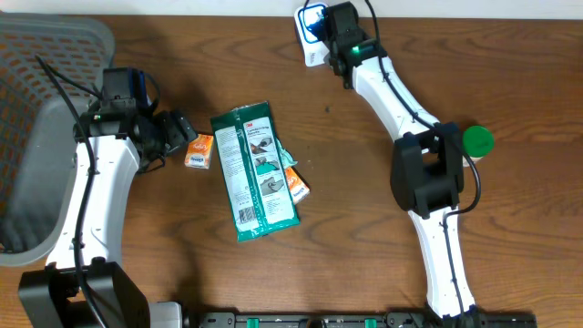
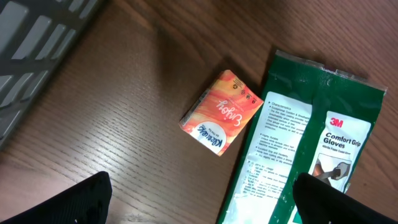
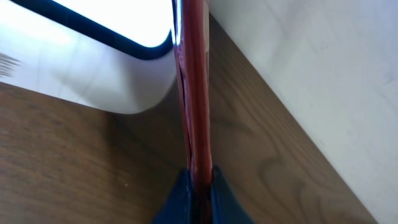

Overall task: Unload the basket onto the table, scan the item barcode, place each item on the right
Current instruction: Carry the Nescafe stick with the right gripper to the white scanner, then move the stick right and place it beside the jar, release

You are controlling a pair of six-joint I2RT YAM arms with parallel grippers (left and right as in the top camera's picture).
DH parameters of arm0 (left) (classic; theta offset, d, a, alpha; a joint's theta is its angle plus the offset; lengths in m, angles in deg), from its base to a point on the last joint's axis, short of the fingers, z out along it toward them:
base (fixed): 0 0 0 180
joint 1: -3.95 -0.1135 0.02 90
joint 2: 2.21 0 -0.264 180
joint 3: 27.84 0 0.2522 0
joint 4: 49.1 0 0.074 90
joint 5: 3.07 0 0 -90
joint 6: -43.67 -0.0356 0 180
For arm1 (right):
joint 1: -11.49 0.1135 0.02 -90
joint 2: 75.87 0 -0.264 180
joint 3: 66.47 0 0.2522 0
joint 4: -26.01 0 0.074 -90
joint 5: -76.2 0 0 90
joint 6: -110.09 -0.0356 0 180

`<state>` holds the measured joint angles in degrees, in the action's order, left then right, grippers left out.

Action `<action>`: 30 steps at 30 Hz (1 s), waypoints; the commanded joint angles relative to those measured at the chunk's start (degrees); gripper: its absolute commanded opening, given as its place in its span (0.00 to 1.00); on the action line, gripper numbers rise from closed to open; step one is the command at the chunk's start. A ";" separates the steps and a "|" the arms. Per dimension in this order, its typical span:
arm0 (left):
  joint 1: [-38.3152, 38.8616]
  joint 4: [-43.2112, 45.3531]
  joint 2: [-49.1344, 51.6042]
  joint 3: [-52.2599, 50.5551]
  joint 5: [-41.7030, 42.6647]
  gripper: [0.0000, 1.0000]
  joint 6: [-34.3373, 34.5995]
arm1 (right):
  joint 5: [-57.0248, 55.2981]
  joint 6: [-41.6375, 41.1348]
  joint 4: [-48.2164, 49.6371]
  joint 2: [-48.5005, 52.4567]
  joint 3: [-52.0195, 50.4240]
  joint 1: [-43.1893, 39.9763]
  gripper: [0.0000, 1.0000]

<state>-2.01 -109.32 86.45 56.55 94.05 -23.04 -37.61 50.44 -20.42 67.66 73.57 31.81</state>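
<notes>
On the brown wooden surface [image 1: 364, 237], nearest the arms' bases, a long green plastic glove packet [image 1: 253, 173] is laid flat with its printed face up. The words "Comfort Grip Gloves" can be read in the left wrist view. A small orange pack [image 1: 297, 184] is tucked partly beneath the packet's right edge. Just beside the packet's left edge, but apart from it, a small orange-and-white tissue pack [image 1: 199, 151] is seen lying flat. The left claw [image 1: 185, 138] is released and spread wide just left of that tissue pack. Its black fingers [image 2: 81, 199] are seen at the bottom corners of the left wrist view, with the pack and the packet's corner framed between them. To the left of the left arm, a grey plastic mesh basket [image 1: 36, 109] is set at the left edge of the surface. At mid-depth on the right, a round green object [image 1: 477, 139] is seen just beside the right arm's elbow; what it is cannot be told. Farthest away, at the back edge of the surface, the right claw [image 3: 200, 186] is clenched on a thin red flat item [image 3: 193, 93], which is seen edge-on in the right wrist view. The item is presented close beside a white scanner with a blue-lit face [image 1: 312, 23]. The scanner's rounded white body and dark-rimmed bright window are shown at the item's left; whether the two touch cannot be told.
</notes>
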 commanded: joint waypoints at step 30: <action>-0.72 -0.22 -0.68 0.09 -1.20 0.94 0.31 | 1.40 -4.07 -1.09 -6.05 0.85 2.64 0.01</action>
<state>-2.01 -109.32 86.45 56.55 94.05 -23.04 -34.64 50.20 -19.46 68.45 73.57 32.44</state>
